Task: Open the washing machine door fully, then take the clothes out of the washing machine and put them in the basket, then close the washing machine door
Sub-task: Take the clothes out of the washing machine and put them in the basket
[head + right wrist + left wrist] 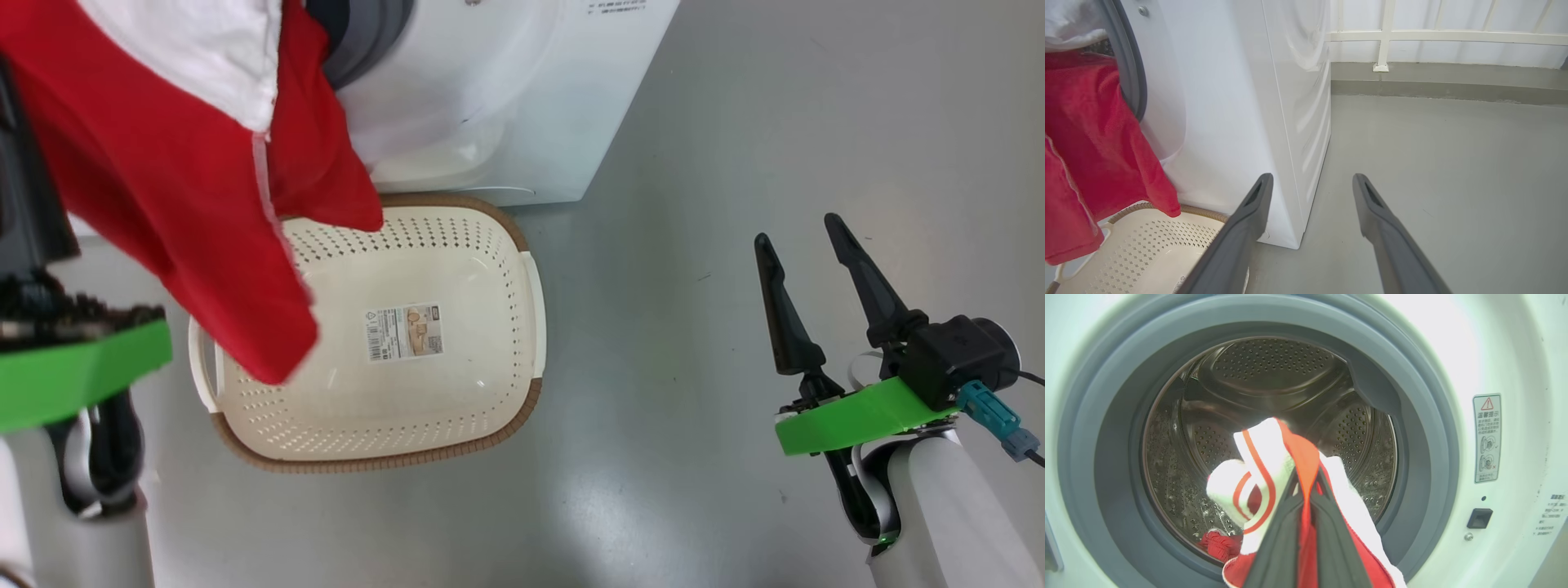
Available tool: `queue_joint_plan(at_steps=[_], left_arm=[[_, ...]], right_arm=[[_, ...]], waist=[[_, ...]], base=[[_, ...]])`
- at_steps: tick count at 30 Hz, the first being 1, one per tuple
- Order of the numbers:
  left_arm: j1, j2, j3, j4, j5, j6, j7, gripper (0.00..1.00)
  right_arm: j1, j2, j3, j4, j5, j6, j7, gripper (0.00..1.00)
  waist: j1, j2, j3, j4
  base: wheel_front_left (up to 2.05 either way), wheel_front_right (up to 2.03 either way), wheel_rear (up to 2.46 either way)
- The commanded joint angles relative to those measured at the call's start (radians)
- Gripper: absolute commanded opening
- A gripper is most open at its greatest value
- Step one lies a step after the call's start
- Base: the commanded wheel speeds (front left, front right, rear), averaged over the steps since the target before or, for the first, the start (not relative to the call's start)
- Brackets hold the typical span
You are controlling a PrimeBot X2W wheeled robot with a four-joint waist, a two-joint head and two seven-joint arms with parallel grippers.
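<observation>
Left tool clamped on red-and-white fabric garment, which hangs over cream perforated plastic basket, hiding its left rim. Right tool spread wide, empty.

The left hand, its two long dark fingers pressed together, pinches a fold of a red and white soft fabric garment between the tips. Behind that hand sit a bright green wrist bracket and the pale left forearm. The right hand holds nothing, its fingers spread wide apart and pointing forward; behind it come a second green bracket, a black camera block and the pale right forearm
</observation>
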Motion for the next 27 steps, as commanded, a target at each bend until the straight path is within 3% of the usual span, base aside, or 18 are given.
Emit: queue_joint_plan(at_steps=[1, 14, 27], left_arm=[[0.042, 0.02, 0.033, -0.053, -0.004, -0.005, -0.005, 0.0], [0.147, -0.01, -0.045, 0.035, -0.003, -0.006, -0.005, 0.0], [0.063, 0.021, -0.107, 0.395, 0.015, -0.006, -0.005, 0.0]], right_arm=[[0.024, 0.001, 0.02, -0.019, 0.0, 0.005, -0.006, 1.0], [0.012, 0.001, 0.03, -0.02, 0.006, 0.005, -0.006, 1.0], [-0.019, 0.001, 0.038, -0.031, 0.021, 0.005, -0.006, 1.0]], waist=[[0.0, 0.0, 0.001, 0.002], [0.0, 0.0, 0.024, -0.006], [0.0, 0.0, 0.092, -0.031]], base=[[0.0, 0.0, 0.0], [0.0, 0.0, 0.0], [0.0, 0.0, 0.0]])
